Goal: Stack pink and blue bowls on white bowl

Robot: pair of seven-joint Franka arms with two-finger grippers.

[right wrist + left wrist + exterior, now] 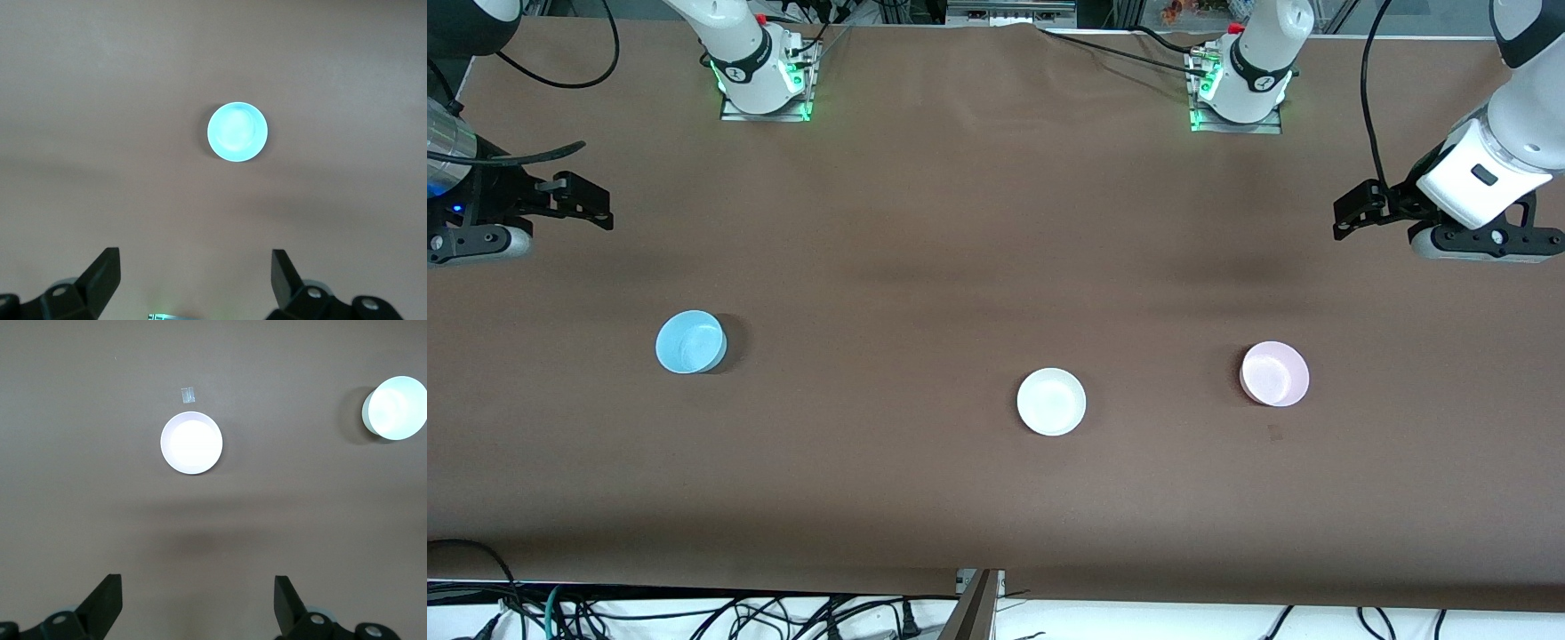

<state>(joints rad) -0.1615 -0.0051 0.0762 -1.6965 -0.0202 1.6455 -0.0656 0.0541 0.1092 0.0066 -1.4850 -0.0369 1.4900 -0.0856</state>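
Observation:
The light blue bowl (691,341) stands upright toward the right arm's end of the table and shows in the right wrist view as the blue bowl (237,131). Near the middle sits the white bowl (1051,402), a little nearer to the front camera. The pale pink bowl (1274,373) stands toward the left arm's end. In the left wrist view the pink bowl (191,443) and the white bowl (395,408) both show. My right gripper (591,203) (195,263) and my left gripper (1347,218) (198,587) hang open and empty above the table's two ends, away from every bowl.
Brown cloth (960,267) covers the table. A small mark (1274,433) lies on the cloth just nearer to the front camera than the pink bowl. Both arm bases (765,84) (1240,93) stand at the robots' edge. Cables (738,613) hang below the near edge.

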